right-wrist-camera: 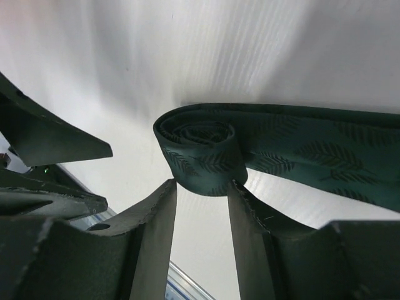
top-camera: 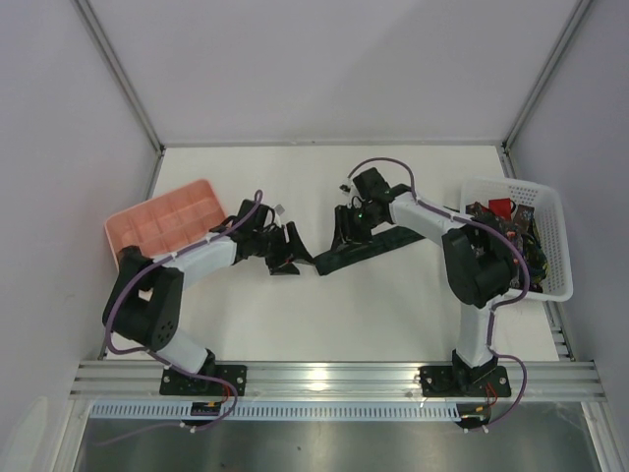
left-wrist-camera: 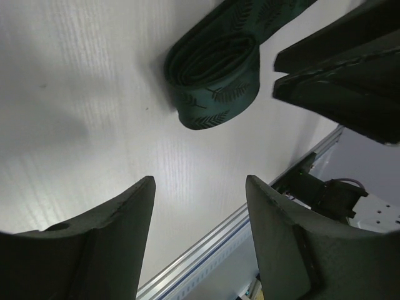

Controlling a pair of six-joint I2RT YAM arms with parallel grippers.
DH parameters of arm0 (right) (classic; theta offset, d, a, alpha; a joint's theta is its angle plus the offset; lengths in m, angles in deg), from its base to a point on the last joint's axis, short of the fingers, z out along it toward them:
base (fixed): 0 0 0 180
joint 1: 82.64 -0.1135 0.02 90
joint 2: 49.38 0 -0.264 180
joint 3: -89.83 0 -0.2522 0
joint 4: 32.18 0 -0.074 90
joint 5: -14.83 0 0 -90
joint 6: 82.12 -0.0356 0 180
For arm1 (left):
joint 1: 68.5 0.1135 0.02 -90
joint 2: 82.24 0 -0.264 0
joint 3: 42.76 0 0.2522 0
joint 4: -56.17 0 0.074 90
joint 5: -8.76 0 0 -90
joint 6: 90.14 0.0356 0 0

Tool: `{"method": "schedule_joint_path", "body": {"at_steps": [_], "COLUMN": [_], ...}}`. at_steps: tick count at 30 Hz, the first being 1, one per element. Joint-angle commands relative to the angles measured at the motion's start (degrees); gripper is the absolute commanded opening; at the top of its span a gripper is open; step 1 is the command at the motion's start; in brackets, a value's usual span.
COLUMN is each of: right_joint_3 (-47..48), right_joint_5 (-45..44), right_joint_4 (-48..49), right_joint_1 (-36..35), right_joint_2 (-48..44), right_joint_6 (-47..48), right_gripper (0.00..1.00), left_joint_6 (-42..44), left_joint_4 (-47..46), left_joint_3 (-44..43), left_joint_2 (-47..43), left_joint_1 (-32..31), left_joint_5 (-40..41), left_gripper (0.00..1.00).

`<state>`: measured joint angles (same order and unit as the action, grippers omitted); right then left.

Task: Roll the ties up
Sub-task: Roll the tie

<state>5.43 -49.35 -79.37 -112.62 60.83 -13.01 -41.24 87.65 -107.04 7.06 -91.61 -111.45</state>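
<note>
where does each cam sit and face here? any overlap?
Top external: above and behind the robot, looking down on the table; left arm and right arm whole, green leaf-print tie mid-table.
Left wrist: on the left arm, looking past the open left gripper at the tie's rolled end; right gripper upper right.
Right wrist: on the right arm, facing that rolled end from the opposite side past the right gripper; left gripper at left.
Shared: both wrist views show the rolled end and the other gripper.

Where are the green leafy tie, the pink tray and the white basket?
green leafy tie [right-wrist-camera: 203, 159]: right wrist view, rolled end.
pink tray [top-camera: 167, 216]: top external view, bare compartments.
white basket [top-camera: 555, 246]: top external view, right wall.
</note>
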Motion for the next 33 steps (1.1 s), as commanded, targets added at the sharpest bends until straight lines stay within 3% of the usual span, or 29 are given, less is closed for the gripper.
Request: {"method": "schedule_joint_path", "body": {"at_steps": [1,5,15,27,33], "right_joint_3": [0.5,-0.5,1.9,-1.4,-2.5], "right_joint_5": [7.7,11.2,14.9,19.8,19.4], "right_joint_4": [1.7,5.2,6.2,16.5,18.0], "right_joint_1": [1.1,3.0,3.7,4.2,4.7], "right_joint_2": [1.5,3.6,8.5,13.6,13.0], "right_joint_6": [4.2,3.6,3.5,-8.5,-9.2], "right_gripper": [0.45,0.44,0.41,0.32,0.31], "left_joint_6": [-6.2,-7.8,-4.8,-3.3,-7.5], "left_joint_4": [-11.5,-15.5,-12.7,-10.9,-11.6], "left_joint_3": [2.4,4.0,1.7,-1.2,1.6], "left_joint_2": [-1.2,0.8,3.8,8.0,7.9], "left_joint_1": [-0.1,0.0,0.1,0.2,0.2], "left_joint_5": [-5.7,-7.0,-5.2,-3.9,-2.7], "left_gripper": [0.66,0.66,0.66,0.65,0.68]}}
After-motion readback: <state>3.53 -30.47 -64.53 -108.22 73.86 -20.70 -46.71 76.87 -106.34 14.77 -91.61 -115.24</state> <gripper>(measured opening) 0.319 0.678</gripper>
